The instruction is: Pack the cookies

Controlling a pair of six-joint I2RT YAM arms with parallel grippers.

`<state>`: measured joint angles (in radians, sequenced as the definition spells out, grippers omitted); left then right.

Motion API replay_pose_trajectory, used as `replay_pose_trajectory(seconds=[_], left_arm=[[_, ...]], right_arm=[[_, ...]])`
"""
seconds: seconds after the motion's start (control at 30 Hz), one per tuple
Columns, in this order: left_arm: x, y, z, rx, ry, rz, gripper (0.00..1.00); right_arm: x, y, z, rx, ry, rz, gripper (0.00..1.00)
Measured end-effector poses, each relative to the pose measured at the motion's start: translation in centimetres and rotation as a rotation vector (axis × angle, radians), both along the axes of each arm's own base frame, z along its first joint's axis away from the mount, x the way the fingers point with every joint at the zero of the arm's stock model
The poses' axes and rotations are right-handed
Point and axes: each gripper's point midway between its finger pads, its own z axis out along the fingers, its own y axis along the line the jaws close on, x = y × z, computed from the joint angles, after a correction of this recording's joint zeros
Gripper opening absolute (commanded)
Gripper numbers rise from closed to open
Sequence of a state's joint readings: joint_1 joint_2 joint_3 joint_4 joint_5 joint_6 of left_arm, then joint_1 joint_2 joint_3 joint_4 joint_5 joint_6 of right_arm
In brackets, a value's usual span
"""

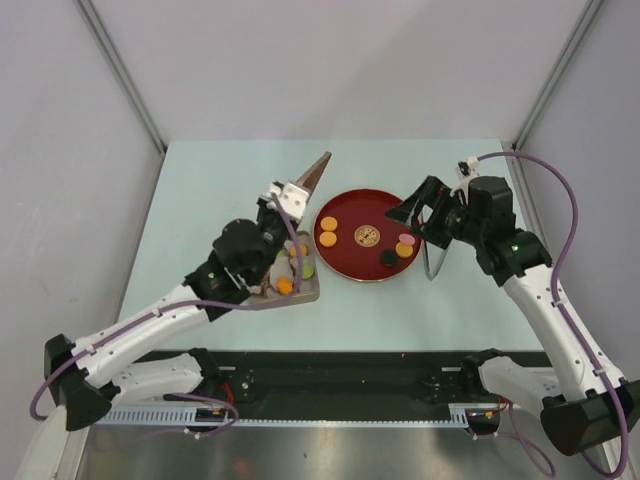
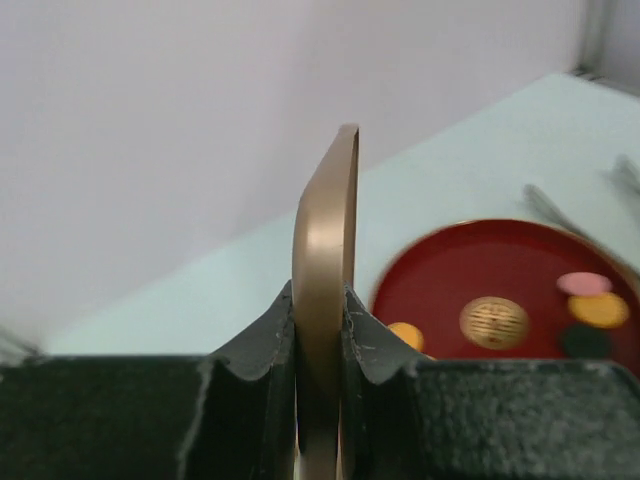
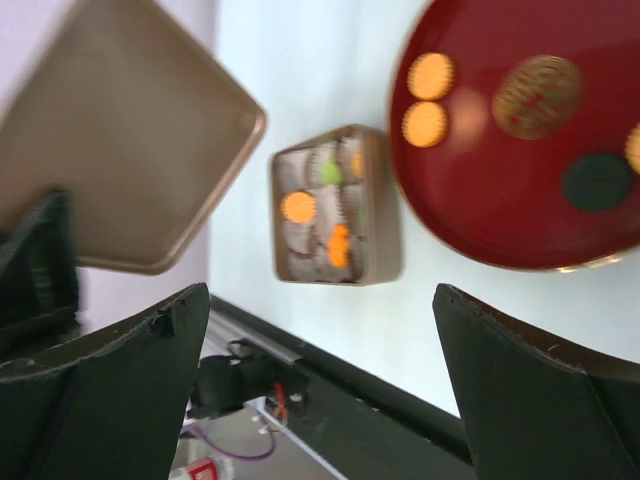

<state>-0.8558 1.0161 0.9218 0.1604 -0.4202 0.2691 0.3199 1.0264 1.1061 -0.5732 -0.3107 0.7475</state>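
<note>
Right hand (image 3: 320, 295) wide open, empty; cookies (image 3: 430, 75) on plate (image 3: 500, 225) ahead. Left hand (image 2: 320, 300) pinches lid (image 2: 325, 230).

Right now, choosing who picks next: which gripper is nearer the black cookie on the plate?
Right. The right gripper, open, hovers at the plate's right edge beside the black cookie; the left gripper holds the lid off the plate's left side.

I see orange, pink and black cookies (image 1: 328, 240) on a dark-red plate (image 1: 365, 205); tin (image 3: 388, 210) and lid (image 2: 325, 250) are tan.
</note>
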Motion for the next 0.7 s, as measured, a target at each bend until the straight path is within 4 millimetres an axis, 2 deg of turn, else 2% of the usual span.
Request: replay_pose_trajectory(seconds=[0.2,0.4,0.53,0.7], left_arm=[[-0.9,-1.2,-1.6,0.323,-0.205,0.154,0.00],[-1.8,-3.7,-3.2,0.593,-0.349,0.243,0.00],[-2.7,-4.8,-2.7,0.668,-0.431,0.275,0.00],[-4.0,-4.9,-1.7,0.698,-0.509,0.298,0.00]], right_arm=[[0.6,1.9,2.5,0.117,-0.055,0.066,1.00],[2.6,3.6,2.0,0.167,-0.026,0.108,1.00],[3.8,4.7,1.3,0.177,-0.001,0.129,1.00],[5.4,5.7,1.8,0.197,-0.005,0.159,0.96]])
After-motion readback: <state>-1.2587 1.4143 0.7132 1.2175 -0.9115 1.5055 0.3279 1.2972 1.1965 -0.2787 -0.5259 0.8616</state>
